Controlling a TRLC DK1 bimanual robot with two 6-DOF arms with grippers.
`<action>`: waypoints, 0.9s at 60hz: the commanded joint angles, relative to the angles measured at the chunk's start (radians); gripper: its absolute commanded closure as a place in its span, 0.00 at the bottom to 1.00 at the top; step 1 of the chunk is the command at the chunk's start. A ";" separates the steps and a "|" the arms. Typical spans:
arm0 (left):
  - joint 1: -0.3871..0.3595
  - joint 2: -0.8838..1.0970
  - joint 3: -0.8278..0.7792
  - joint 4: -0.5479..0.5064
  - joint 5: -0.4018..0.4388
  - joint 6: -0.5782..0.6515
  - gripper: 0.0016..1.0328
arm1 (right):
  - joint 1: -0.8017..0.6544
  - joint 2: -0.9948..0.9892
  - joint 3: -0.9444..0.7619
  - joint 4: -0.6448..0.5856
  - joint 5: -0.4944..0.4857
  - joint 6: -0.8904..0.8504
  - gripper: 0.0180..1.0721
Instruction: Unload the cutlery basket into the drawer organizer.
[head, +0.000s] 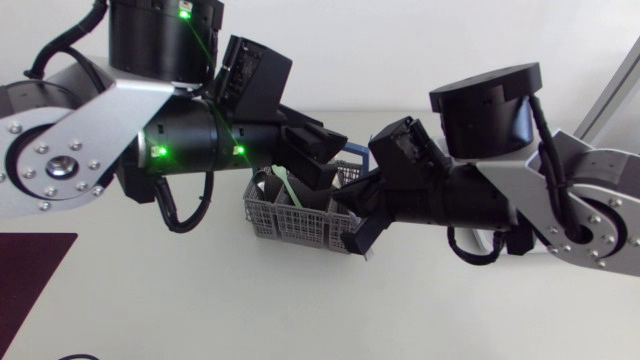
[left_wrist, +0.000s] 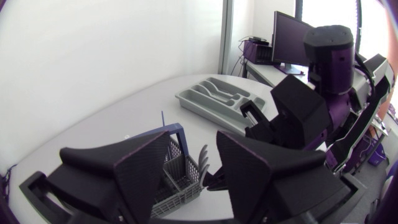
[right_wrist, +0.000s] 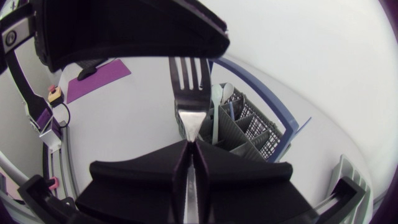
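Observation:
The grey cutlery basket (head: 285, 218) with a blue handle stands mid-table and still holds several pieces. My right gripper (right_wrist: 191, 163) is shut on the neck of a metal fork (right_wrist: 188, 81), whose tines point away from it, over the basket (right_wrist: 249, 130). My left gripper (left_wrist: 196, 174) hangs just above the basket (left_wrist: 177, 186) with its fingers apart, and the fork's tines (left_wrist: 202, 158) stand between them without touching either. From above, the left gripper (head: 318, 165) and right gripper (head: 360, 232) meet at the basket's right end. The grey drawer organizer (left_wrist: 214, 99) lies farther off on the table.
A dark purple mat (head: 30, 275) lies at the table's front left corner. The right arm's black links (left_wrist: 305, 112) crowd the space between basket and organizer. Bare white table (head: 300, 310) lies in front of the basket.

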 joint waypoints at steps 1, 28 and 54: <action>0.015 -0.023 0.024 -0.002 0.008 -0.008 0.30 | -0.028 -0.020 -0.041 -0.015 -0.009 -0.018 0.94; 0.063 -0.086 0.001 0.035 -0.089 0.048 0.25 | -0.521 -0.054 -0.081 -0.109 -0.184 -0.175 0.94; 0.187 0.000 -0.063 0.024 -0.143 0.167 0.25 | -1.004 0.313 0.234 -0.118 -0.291 -0.319 0.94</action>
